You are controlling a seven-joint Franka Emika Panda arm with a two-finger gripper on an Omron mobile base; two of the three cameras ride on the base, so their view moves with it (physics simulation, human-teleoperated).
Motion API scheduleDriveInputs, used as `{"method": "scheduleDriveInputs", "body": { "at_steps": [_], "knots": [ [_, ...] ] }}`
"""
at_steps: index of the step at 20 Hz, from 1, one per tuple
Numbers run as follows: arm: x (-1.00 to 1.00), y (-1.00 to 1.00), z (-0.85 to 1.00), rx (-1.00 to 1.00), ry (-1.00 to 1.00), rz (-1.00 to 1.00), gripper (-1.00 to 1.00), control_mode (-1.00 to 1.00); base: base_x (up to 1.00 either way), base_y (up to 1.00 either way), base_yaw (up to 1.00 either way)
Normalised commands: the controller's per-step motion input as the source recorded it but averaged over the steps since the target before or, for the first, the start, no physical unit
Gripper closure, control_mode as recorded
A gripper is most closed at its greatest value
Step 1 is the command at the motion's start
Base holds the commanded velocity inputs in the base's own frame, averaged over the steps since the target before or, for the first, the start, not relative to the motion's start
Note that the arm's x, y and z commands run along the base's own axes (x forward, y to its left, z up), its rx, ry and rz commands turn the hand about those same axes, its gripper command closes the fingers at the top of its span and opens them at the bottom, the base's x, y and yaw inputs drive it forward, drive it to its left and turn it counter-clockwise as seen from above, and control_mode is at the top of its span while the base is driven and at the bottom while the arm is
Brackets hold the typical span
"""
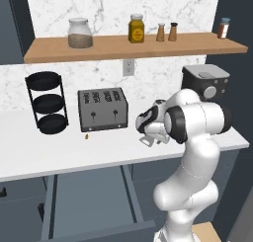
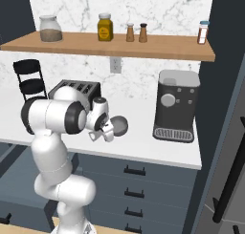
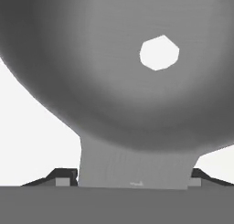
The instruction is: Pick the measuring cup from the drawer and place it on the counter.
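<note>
The measuring cup (image 2: 120, 125) sits low over the white counter (image 2: 143, 143), between the toaster and the coffee machine. In the hand view its grey bowl (image 3: 114, 72) looms close, and its flat handle runs down between my fingertips. My gripper (image 3: 130, 177) is closed on the handle's sides. The gripper (image 2: 103, 131) points at the cup from the left. In the left base view the gripper (image 1: 147, 137) hangs over the counter (image 1: 59, 149), right of the toaster. Below, the drawer (image 1: 89, 201) is pulled out, its blue-grey inside bare.
A toaster (image 1: 103, 109) and a black three-tier rack (image 1: 47, 102) stand on the counter to the left. A coffee machine (image 2: 176, 105) stands to the right. Jars and shakers line the wooden shelf (image 1: 133, 46) above. Closed drawer fronts (image 2: 134, 180) lie under the counter.
</note>
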Motion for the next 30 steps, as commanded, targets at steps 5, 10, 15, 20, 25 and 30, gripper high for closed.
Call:
{"method": "scheduleDriveInputs", "body": {
  "at_steps": [5, 10, 15, 20, 25, 30],
  "knots": [
    [0.23, 0.0, -0.22, 0.0, -0.01, 0.0, -1.0, -1.0, 0.0, 0.0, 0.0],
    [0.0, -0.01, 0.05, 0.0, -0.03, 0.0, -1.0, -1.0, 0.0, 0.0, 0.0],
    [0.0, -0.05, 0.17, 0.0, -0.06, 0.0, -1.0, -1.0, 0.0, 0.0, 0.0],
    [0.0, 0.0, 0.25, 0.0, -0.11, 0.0, -1.0, -1.0, 0.0, 0.0, 0.0],
    [-0.3, -0.06, 0.61, 0.0, -0.21, 0.0, -1.0, -1.0, 0.0, 0.0, 0.0],
    [-0.83, -0.43, 0.89, 0.0, -0.16, -0.03, -1.0, -1.0, 0.0, 0.0, 0.0]
  ]
}}
